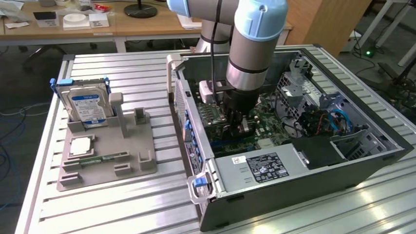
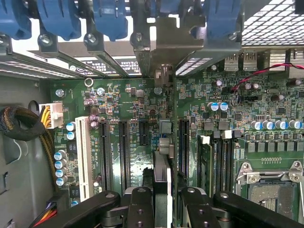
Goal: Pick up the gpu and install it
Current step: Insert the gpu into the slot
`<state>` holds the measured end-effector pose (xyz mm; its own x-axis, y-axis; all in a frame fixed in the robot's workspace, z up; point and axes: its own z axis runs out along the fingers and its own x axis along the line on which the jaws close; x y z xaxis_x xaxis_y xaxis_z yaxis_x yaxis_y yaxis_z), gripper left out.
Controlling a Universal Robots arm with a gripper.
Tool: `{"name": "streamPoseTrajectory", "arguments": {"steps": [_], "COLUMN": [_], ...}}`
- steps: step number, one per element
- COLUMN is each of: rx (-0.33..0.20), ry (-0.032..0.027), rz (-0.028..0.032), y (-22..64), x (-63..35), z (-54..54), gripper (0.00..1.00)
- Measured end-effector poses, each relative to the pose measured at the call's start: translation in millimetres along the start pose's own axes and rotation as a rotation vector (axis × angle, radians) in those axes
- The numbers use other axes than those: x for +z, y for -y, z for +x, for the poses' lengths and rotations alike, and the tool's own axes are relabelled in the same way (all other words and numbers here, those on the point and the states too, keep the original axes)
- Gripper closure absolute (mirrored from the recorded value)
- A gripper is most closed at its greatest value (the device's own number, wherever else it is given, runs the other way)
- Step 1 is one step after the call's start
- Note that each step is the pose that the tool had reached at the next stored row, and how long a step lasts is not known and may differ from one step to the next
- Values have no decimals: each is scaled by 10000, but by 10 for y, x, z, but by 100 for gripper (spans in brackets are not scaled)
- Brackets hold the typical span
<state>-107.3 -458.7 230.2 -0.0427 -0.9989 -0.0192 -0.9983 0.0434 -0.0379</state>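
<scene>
Gripper [image 2: 161, 199]: nearest to the wrist camera; its two black fingers [image 2: 139, 206] are closed on the thin edge of the gpu [image 2: 161, 175], one finger on each side of the card.
Gpu: held upright, edge-on in the wrist view, standing above the motherboard [image 2: 228, 123] between the black expansion slots [image 2: 124, 147]; its silver end bracket [image 2: 164, 52] reaches to the case's rear slot openings with the blue clips [image 2: 111, 19]. I cannot tell if the card is already seated in a slot.

Exterior view, from its left to its right:
Grey tray [image 1: 107, 156]: lies on the ribbed metal table [image 1: 130, 204], well apart from the arm.
Hard drive [image 1: 87, 107]: silver with blue label, stands upright in the back of the tray.
Small parts: a flat silver chip [image 1: 80, 145] and a narrow green memory stick [image 1: 101, 159] lie in the tray's front part.
Computer case [image 1: 286, 165]: open, lying on its side just beside the tray.
Arm [image 1: 256, 44]: comes down from above into the case, the gripper [image 1: 235, 127] is low over the motherboard [image 1: 273, 131].
Power supply [image 1: 260, 168]: grey box with a label, at the near edge of the case.
Cables [image 1: 331, 122]: blue and red, at the case's far right end.
</scene>
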Motion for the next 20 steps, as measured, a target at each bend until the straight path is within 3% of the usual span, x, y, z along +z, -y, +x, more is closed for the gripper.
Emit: {"name": "streamPoseTrajectory", "arguments": {"steps": [20], "rx": [1], "ry": [-1], "rz": [-10], "y": [-2], "x": [34], "z": [1], "gripper": [73]}}
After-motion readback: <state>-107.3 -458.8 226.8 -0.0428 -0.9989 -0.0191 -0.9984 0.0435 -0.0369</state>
